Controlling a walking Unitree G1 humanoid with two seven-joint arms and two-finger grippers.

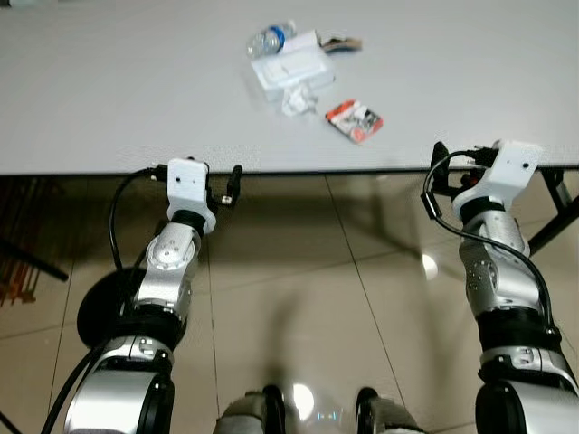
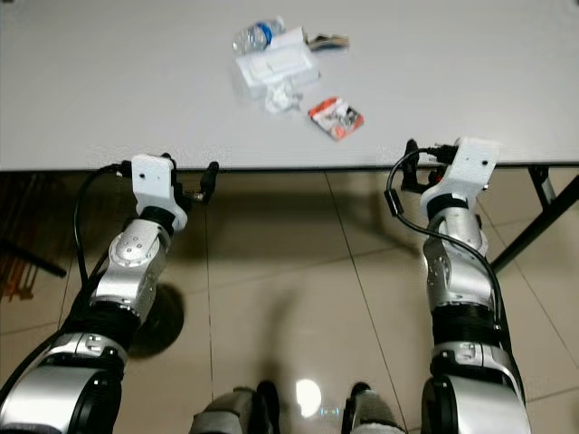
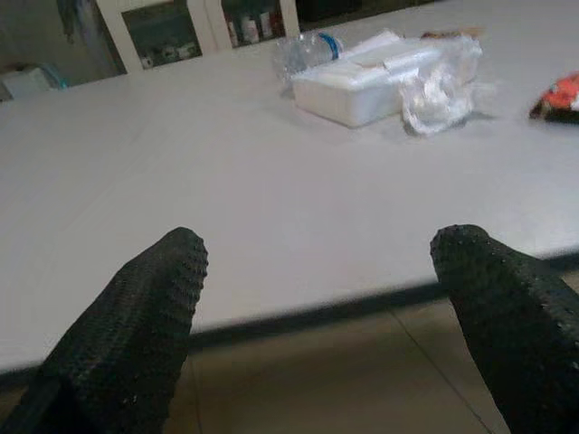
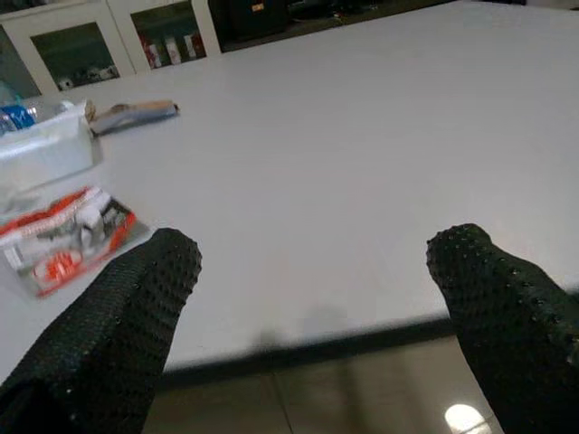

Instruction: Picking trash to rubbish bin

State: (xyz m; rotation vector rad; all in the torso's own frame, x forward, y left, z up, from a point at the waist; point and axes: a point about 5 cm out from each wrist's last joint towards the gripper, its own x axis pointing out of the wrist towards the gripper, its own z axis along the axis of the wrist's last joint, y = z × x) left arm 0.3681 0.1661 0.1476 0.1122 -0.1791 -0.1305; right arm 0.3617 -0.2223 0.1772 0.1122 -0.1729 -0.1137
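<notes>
A small pile of trash lies at the far middle of the grey table [image 1: 136, 99]: a clear plastic bottle [image 1: 270, 38] with a blue label, a white box [image 1: 291, 65], a crumpled clear wrap [image 1: 297, 99] and a brown wrapper [image 1: 342, 42]. A red and white snack packet [image 1: 354, 120] lies just right of the pile. My left gripper [image 1: 194, 172] hovers open at the table's front edge, well short of the pile. My right gripper [image 1: 488, 155] is open too, at the same edge further right, with the packet [image 4: 63, 240] ahead of it and to its left. Nothing is between either pair of fingers.
A black folding table leg [image 1: 554, 217] slants down at the right, close to my right arm. Glossy beige floor tiles [image 1: 298, 307] lie under me. A dark round base [image 1: 95, 312] stands on the floor at the left. Glass-door cabinets [image 3: 172, 32] stand beyond the table.
</notes>
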